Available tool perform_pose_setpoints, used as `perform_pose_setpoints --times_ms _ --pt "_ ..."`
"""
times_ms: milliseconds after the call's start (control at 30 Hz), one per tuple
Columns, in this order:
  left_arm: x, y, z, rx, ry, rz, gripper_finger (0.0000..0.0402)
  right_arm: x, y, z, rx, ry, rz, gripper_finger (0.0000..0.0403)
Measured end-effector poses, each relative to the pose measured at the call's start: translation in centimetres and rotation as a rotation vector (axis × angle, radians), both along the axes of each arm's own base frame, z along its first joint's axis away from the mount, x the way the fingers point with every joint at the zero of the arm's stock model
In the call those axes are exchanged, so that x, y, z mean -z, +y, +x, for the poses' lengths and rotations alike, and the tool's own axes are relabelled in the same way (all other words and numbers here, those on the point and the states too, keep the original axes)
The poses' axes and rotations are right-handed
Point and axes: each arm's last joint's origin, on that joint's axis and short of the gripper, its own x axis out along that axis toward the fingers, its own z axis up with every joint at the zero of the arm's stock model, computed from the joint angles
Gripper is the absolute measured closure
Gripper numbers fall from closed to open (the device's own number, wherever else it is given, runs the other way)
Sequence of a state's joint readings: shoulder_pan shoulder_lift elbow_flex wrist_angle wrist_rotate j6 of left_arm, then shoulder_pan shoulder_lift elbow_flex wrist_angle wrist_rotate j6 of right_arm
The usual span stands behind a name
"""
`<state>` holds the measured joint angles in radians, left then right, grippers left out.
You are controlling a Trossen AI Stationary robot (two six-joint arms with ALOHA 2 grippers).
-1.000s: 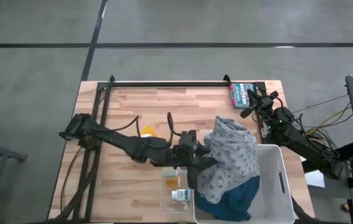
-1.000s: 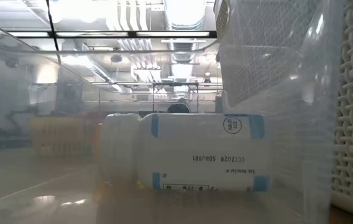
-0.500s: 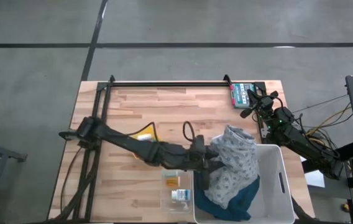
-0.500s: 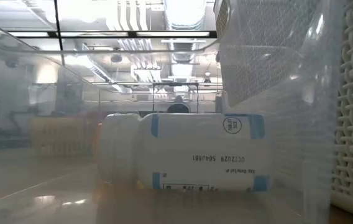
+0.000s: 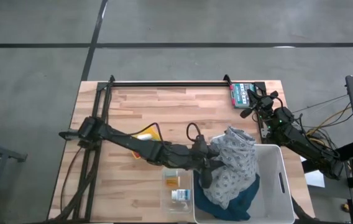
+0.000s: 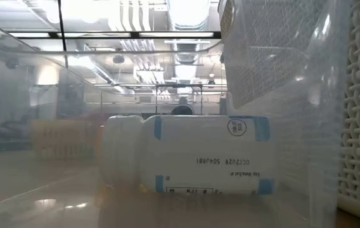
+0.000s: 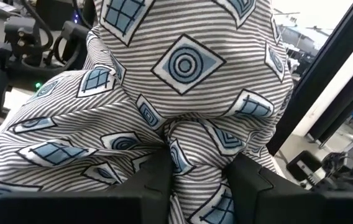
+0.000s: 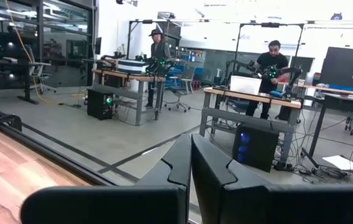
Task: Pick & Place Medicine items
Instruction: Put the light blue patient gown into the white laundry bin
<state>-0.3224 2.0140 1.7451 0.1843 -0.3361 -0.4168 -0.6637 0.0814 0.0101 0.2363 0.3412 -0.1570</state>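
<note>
The medicine items lie in a clear container [image 5: 176, 188] near the table's front edge: a white bottle with blue print [image 5: 179, 195] [image 6: 205, 155] and an orange item [image 5: 172, 180]. My left gripper [image 5: 212, 160] reaches level from the table's left and is shut on a grey patterned cloth [image 5: 233, 163] [image 7: 183, 74]. That cloth drapes over the left rim of a white basket [image 5: 282, 180]. My right gripper [image 5: 251, 99] waits shut at the far right corner, touching nothing. My left gripper pinches a gathered bunch of the grey cloth [image 7: 192, 149] between its two fingers [image 7: 148, 180], several layers crumpled together. The fingers come level from the table's left. The cloth bulges above the fingers, and its lower part hangs slack into the basket.
A blue cloth [image 5: 240, 200] lies in the basket under the grey one. A yellow item [image 5: 146, 133] lies on the table by my left arm. A green box [image 5: 241, 93] sits at the far right corner, and a black rail [image 5: 164, 83] runs along the far edge.
My left gripper has gone down and toward the table's right, staying shut on the grey cloth. The cloth has sunk with it and now sits lower and more bunched over the basket's left rim.
</note>
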Motion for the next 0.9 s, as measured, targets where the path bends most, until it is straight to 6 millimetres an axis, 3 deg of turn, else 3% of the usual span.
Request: perform_pose_setpoints --times_ms 667,900 --pt "1.7 0.2 -0.2 0.013 0.167 0.054 0.0304 0.0 0.0 0.0 0.0 0.0 0.0 0.0394" --pt "2.4 0.2 -0.5 0.028 0.25 0.151 0.0304 0.0 0.0 0.0 0.0 0.0 0.0 0.0394"
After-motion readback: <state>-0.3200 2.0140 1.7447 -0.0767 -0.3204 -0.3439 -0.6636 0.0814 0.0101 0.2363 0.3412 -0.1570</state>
